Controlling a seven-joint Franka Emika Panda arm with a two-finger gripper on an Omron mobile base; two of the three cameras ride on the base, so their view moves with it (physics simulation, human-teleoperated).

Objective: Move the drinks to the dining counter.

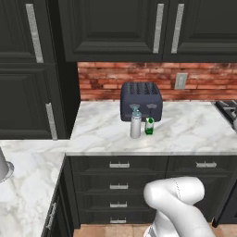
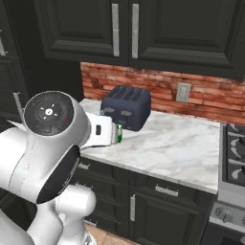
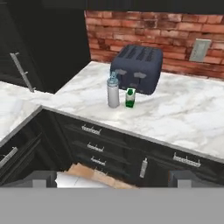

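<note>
Marble worktop (image 1: pixel 194 129): grey bottle (image 1: pixel 135 122), carton (image 1: pixel 149 126) beside toaster (image 1: pixel 141 101), off front edge; fingers (image 3: pixel 112 178) wide.

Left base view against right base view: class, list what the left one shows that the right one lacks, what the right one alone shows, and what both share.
Left base view alone: the whole grey metal bottle with its light-blue cap, standing beside the green-and-white carton, both in front of the toaster.

Right base view alone: the robot's arm covers the bottle's spot and most of the carton.

Both: stove burners at the right edge, toaster, carton, marble worktop, brick wall, wall outlet, dark drawers.
</note>
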